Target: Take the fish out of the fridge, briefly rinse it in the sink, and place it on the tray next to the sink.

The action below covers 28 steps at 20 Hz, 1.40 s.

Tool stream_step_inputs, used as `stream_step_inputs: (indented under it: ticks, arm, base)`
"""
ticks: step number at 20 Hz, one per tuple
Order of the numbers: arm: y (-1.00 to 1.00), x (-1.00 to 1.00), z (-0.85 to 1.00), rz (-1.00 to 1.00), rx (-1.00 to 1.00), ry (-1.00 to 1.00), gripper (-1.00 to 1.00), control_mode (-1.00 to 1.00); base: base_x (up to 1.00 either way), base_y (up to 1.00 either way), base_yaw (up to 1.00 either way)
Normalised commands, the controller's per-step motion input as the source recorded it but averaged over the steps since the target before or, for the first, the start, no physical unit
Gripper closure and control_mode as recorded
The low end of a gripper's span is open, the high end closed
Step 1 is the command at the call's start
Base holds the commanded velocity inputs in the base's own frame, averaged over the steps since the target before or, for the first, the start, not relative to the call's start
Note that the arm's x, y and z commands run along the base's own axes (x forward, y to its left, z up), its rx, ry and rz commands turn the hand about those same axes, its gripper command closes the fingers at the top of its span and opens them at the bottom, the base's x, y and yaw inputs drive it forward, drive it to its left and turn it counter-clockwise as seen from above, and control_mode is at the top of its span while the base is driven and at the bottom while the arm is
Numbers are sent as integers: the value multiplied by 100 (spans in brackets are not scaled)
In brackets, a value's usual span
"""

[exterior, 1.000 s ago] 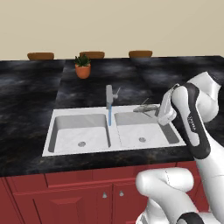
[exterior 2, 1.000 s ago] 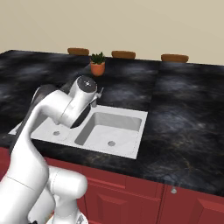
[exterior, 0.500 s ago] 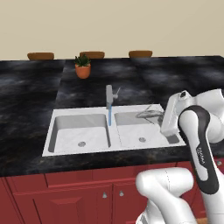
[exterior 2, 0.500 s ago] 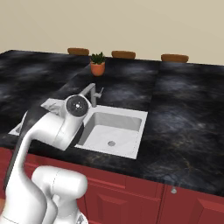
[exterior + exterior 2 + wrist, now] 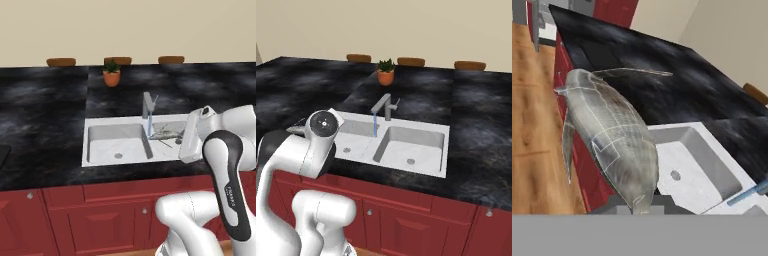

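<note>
I have the fish [image 5: 609, 135] in my jaws. In the hand view it fills the middle, its tail end down by the jaws and its head and thin fins sticking out away from them. In the left base view the fish [image 5: 167, 131] hangs over the right basin of the sink [image 5: 107, 145], close to the thin stream from the faucet [image 5: 148, 105].

I think the fish is light but wet and slippery, and a bit soft. The fins look thin and could bend. The best place to hold is the thick body near the head. I hold it near one end, so it may swing or slip.
</note>
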Motion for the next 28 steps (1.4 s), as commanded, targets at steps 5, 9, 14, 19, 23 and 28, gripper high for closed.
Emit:
stream_step_inputs:
  ticks: [5,9,14,19,23,28]
  arm:
    - [0,0,0,0,0,0,100,100]
    - [0,0,0,0,0,0,100,100]
    - [0,0,0,0,0,0,100,100]
    - [0,0,0,0,0,0,100,100]
    - [50,50,-18,-11,-14,11,100,-100]
    - [98,100,-40,-28,-25,46,100,-100]
  base:
    - [-5,100,-1]
    - [17,100,-4]
    - [31,100,-4]
    - [40,100,-9]
    - [29,50,-6]
    - [0,0,0]
